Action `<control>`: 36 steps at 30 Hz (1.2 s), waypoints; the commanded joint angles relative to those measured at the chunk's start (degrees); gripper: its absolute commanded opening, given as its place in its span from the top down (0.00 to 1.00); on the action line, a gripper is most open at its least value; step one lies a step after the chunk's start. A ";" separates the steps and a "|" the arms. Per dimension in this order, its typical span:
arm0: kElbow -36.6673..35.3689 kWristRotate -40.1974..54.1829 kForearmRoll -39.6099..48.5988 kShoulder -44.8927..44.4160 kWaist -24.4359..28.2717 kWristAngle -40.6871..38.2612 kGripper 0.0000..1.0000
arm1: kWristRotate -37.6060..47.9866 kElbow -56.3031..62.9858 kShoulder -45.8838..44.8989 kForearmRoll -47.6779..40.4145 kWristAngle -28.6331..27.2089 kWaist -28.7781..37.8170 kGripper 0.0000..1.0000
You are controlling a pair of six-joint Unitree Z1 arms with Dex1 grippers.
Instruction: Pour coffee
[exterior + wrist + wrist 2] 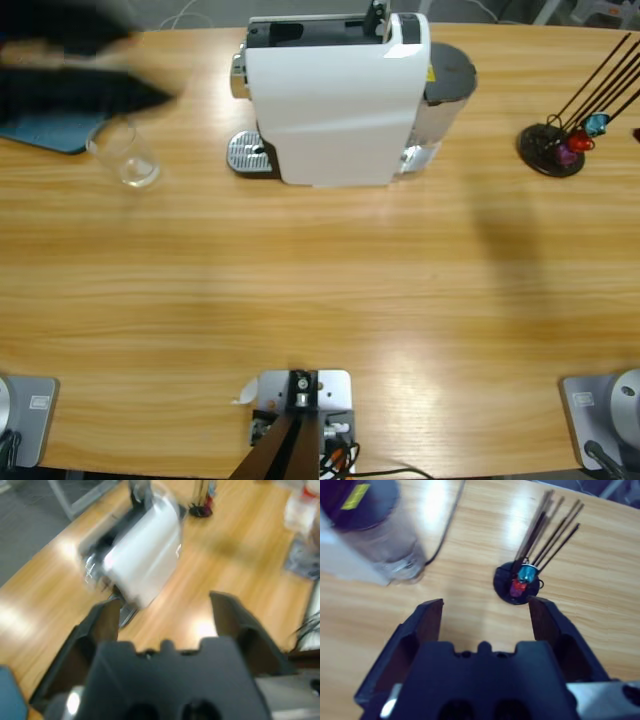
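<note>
The white coffee machine [335,100] stands at the table's back middle, with its metal drip tray [245,155] on its left side. An empty-looking clear glass [125,155] stands to the left of it. No coffee shows in any view. My left arm is a dark blurred shape [70,70] at the upper left, just behind the glass. My left gripper [165,605] is open above the table and faces the machine [142,560]. My right gripper [486,604] is open above the wood and holds nothing; it is out of the high view.
A black capsule holder [552,148] with thin rods and red, blue and purple capsules stands at the right, ahead of my right gripper [519,584]. The machine's clear water tank [380,550] and a dark cable [445,530] lie beside it. A blue pad [50,135] lies far left.
</note>
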 commanded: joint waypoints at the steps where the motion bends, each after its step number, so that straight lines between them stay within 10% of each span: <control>1: 16.67 0.37 2.99 -15.94 -0.26 2.84 0.00 | -0.81 10.82 10.91 -18.62 1.85 -10.37 0.24; 21: 20.68 -0.63 2.85 -16.46 0.11 2.79 0.01 | -1.61 17.35 26.45 -39.64 7.04 -20.25 0.38; 36: 20.68 -0.95 2.20 -15.57 0.13 2.88 0.01 | -3.40 17.59 27.91 -41.82 9.02 -21.41 0.71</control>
